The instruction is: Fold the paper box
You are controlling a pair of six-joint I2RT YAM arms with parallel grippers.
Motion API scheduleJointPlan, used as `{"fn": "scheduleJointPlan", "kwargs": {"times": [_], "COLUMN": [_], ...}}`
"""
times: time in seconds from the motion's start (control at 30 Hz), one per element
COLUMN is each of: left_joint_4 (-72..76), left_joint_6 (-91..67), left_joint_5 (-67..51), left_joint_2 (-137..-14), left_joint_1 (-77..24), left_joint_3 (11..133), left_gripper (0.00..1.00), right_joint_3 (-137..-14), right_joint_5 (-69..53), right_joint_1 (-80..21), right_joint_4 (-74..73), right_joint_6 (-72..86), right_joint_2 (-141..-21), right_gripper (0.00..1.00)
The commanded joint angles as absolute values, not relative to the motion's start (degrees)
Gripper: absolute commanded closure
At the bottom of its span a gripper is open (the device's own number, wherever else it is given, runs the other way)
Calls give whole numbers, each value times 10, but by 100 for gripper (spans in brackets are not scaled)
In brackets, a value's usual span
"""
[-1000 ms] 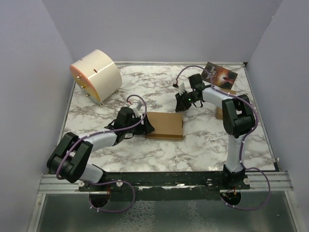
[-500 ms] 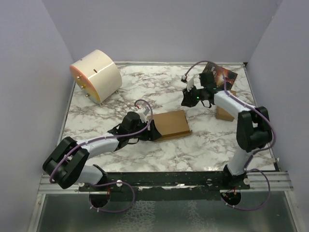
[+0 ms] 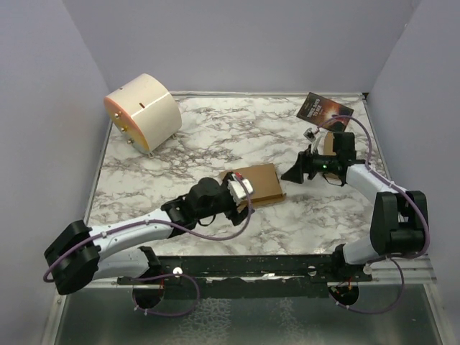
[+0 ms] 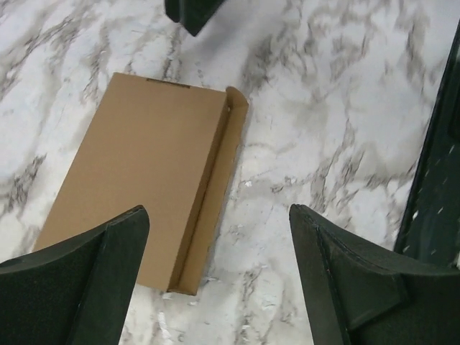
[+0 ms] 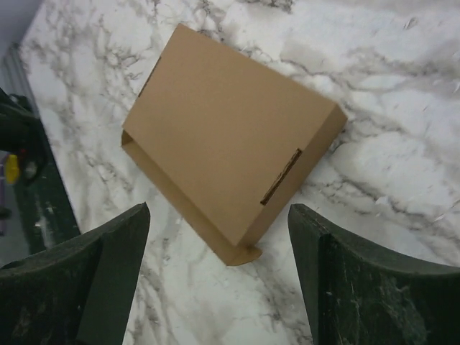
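The paper box [image 3: 259, 185] lies flat on the marble table [image 3: 215, 136], folded into a shallow brown rectangle. A narrow slot shows in its top face [image 5: 280, 177], and a small rounded tab [image 5: 248, 255] sticks out at one corner. My left gripper [image 3: 233, 197] hovers at the box's near-left end, open, with the box's long side wall [image 4: 208, 194] just inside its left finger. My right gripper [image 3: 292, 174] hangs to the right of the box, open, and looks down on it [image 5: 223, 129]. Neither gripper holds anything.
A cream cylinder with an orange rim [image 3: 144, 111] stands at the back left. A dark printed booklet [image 3: 325, 109] lies at the back right. A small brown cardboard box [image 3: 329, 142] sits partly hidden behind the right arm. A black rail [image 4: 435, 165] runs along the near edge.
The right gripper has opened and drawn back to the right and nearer. The left arm has swung round to the box's near side and opened wider. The box has shifted right and turned slightly.
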State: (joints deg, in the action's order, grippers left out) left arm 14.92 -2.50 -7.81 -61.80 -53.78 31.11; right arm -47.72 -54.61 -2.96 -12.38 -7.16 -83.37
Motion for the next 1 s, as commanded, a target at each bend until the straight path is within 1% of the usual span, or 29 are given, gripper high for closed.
{"fn": "scheduleJointPlan", "kwargs": {"times": [0.0, 0.07, 0.17, 0.3, 0.43, 0.6, 0.8, 0.83, 0.87, 0.97], "left_joint_4": [84, 82, 98, 103, 126, 154, 186, 190, 192, 197], "left_joint_6": [297, 379, 428, 442, 442, 429, 422, 421, 420, 416], "left_joint_5": [-109, -117, -112, -138, -145, -132, -115, -115, -115, -114], "left_joint_2": [-681, -699, -739, -810, -853, -878, -897, -900, -902, -907], "left_joint_1": [-569, -568, -563, -548, -545, -544, -543, -543, -543, -543], "left_joint_3": [351, 343, 346, 373, 382, 375, 364, 363, 363, 364], "left_gripper": [17, 15, 15, 15, 15, 15, 17, 17, 18, 19], "right_joint_3": [-427, -391, -362, -351, -348, -348, -376, -374, -371, -366], "right_joint_5": [-646, -607, -548, -524, -514, -497, -463, -469, -474, -427], "right_joint_1": [1, 1, 1, 2, 2, 1, 1, 0, -5, -48], "right_joint_4": [-86, -33, -8, -11, -25, -42, -135, -143, -143, -134], "right_joint_6": [35, 84, 122, 121, 107, 97, 78, 78, 81, 86], "right_joint_2": [-841, -822, -802, -804, -816, -814, -826, -825, -821, -803], "right_gripper": [22, 25, 28, 31, 33, 36, 41, 43, 45, 45]}}
